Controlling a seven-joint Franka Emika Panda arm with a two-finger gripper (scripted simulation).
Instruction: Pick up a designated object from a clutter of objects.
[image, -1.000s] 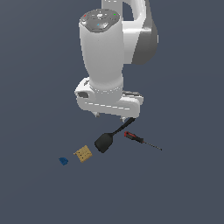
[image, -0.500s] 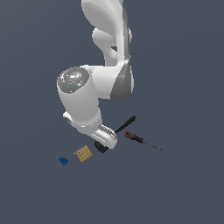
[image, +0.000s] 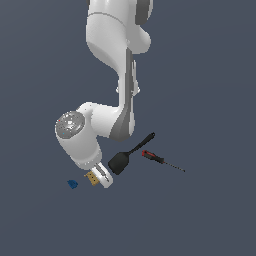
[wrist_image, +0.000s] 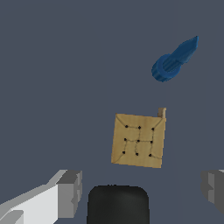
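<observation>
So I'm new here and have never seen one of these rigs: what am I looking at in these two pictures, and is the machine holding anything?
These are simulator renders, not photos. The big white shape is a single robot arm, bent down toward a flat grey surface. One picture is taken by a camera off the arm; the other by a camera on its wrist, looking down past the gripper, whose two grey fingers stand wide apart. It holds nothing.

On the surface lie four small things: a tan square block with dark dots, which the gripper hovers over; a small blue lump beside it; a black spatula; and a thin red-and-black-handled screwdriver.
</observation>
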